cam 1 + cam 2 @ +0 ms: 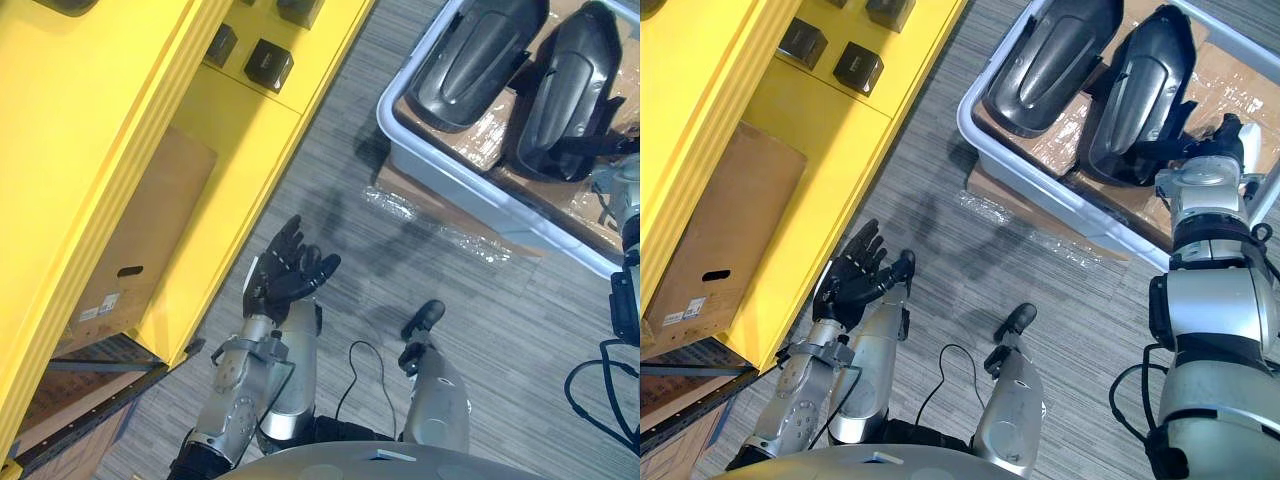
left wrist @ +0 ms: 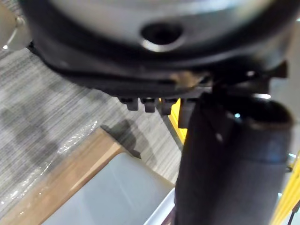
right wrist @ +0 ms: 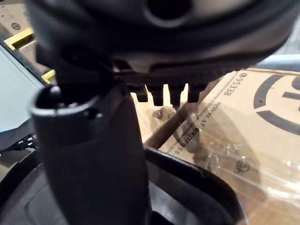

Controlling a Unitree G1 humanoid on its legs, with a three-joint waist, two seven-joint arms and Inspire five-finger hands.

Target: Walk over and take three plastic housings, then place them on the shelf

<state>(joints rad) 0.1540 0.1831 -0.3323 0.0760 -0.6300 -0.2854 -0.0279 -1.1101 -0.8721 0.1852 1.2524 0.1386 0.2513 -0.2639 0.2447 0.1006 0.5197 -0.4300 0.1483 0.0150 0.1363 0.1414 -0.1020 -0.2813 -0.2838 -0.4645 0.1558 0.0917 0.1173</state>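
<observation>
Flanking grey carpet [image 1: 520, 330]: yellow shelf [image 1: 230, 120], pale bin [image 1: 470, 178] with 2 housings [image 1: 478, 60]

Grey streaked carpet floor [image 1: 500, 330], yellow shelf [image 1: 120, 100] at left — brown cardboard box [image 1: 140, 230] on its lower level

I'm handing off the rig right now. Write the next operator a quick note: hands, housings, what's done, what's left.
The left robot hand is open and empty, over the floor beside the yellow shelf.
The right robot hand is at the right housing in the grey bin; it is open, not yet gripping.
The left housing lies beside it in the bin.
Done: the robot stands at the bin.
Left: grasp housings, carry them over, place them on the shelf.
</observation>
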